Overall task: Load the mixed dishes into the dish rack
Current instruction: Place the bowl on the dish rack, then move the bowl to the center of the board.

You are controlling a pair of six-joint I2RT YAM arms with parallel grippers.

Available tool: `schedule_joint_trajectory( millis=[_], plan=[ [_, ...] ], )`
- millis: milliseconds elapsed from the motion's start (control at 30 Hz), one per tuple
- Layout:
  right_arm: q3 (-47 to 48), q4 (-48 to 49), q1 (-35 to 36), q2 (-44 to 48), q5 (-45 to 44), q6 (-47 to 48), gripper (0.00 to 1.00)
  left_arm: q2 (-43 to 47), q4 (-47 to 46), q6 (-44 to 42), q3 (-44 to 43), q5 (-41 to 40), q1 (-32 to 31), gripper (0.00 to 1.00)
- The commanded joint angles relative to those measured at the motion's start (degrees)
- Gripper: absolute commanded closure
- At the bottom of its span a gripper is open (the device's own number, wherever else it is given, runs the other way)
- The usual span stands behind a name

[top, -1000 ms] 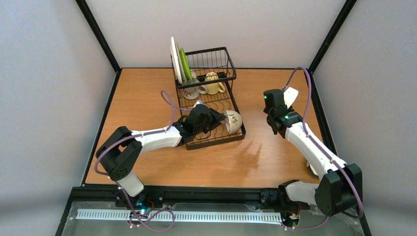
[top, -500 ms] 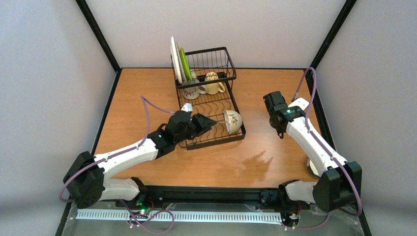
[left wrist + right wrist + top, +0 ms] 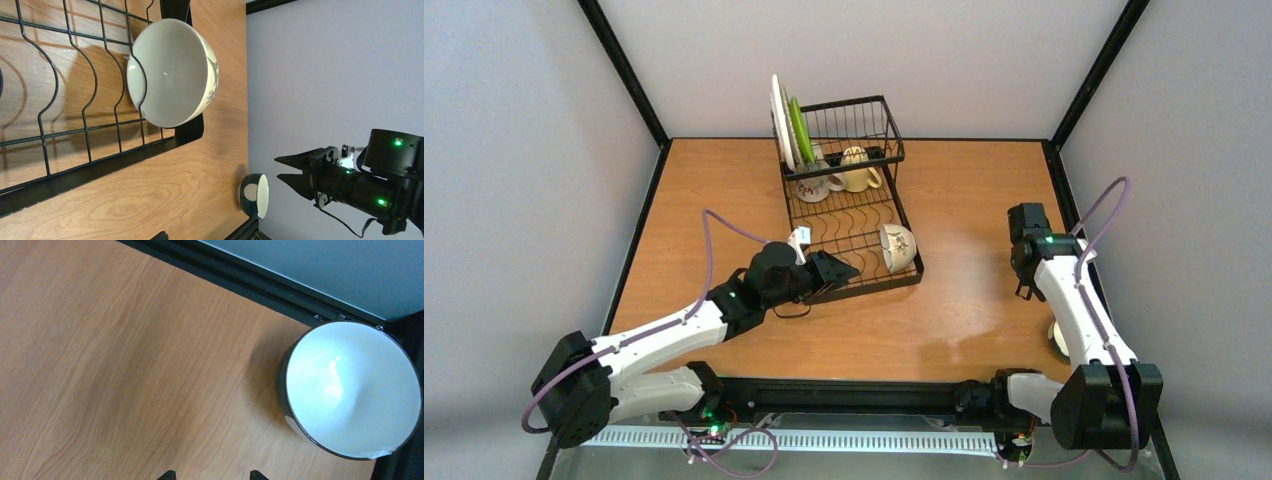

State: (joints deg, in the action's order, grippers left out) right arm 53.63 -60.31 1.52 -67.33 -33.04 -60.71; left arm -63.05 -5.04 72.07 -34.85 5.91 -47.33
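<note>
Wooden table (image 3: 714, 200): dish rack (image 3: 884, 284) set toward 12 o'clock. Two plates (image 3: 778, 118) and a lime-green plate (image 3: 800, 128) stand on edge at its far-left side, and a cream bowl (image 3: 897, 247) is tipped on its side at the tray's 5 o'clock corner. Two mugs (image 3: 856, 170) sit on the tray beneath the upper basket. One dish is not yet loaded: a dark bowl with a white inside (image 3: 350, 390), upright at the table's 4 o'clock corner, hard by the frame. The right gripper (image 3: 295, 172) hangs near it, fingers spread, holding nothing. The left gripper (image 3: 834, 272) is also spread and empty, at the rack's 7 o'clock corner. Step in hand, by my reading: fetching that last bowl. The next move calls for shifting the right claw toward the bowl and straddling its rim — there is little room against the frame. A second ago the left claw was over the tray beside the cream bowl, and it has since backed off. The right arm has swung from mid-table out to the 3 o'clock edge — the cream bowl is unmoved.
</note>
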Motion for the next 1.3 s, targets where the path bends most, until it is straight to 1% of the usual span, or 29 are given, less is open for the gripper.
schedule_joint_trajectory(
  millis=[0, 100, 200, 633, 1000, 1267],
  plan=[
    [-1.5, -1.7, -3.8, 2.3, 2.4, -2.0, 0.16, 1.9, 1.1, -1.3, 0.5, 2.0, -0.5, 0.04],
    [-2.9, -1.7, -6.7, 4.0, 2.7, -1.9, 0.16, 2.3, 0.6, -1.1, 1.1, 2.6, -0.5, 0.04],
    [-4.5, 0.1, -9.9, 5.4, 3.7, 0.1, 0.16, 2.6, 0.3, -1.0, 1.5, 3.2, -0.5, 0.04],
    [-7.1, 4.1, -18.7, 5.2, 6.0, 3.6, 0.16, 2.8, 0.6, -1.7, 2.2, 3.8, -0.5, 0.04],
    [-8.2, 7.1, -22.2, 3.8, 7.4, 5.6, 0.16, 2.1, 0.1, -1.6, 2.0, 4.4, -0.5, 0.03],
    [-11.3, 10.6, -24.2, 2.1, 9.5, 6.3, 0.16, 2.1, -0.1, -1.1, 2.4, 4.7, -0.5, 0.03]
  ],
)
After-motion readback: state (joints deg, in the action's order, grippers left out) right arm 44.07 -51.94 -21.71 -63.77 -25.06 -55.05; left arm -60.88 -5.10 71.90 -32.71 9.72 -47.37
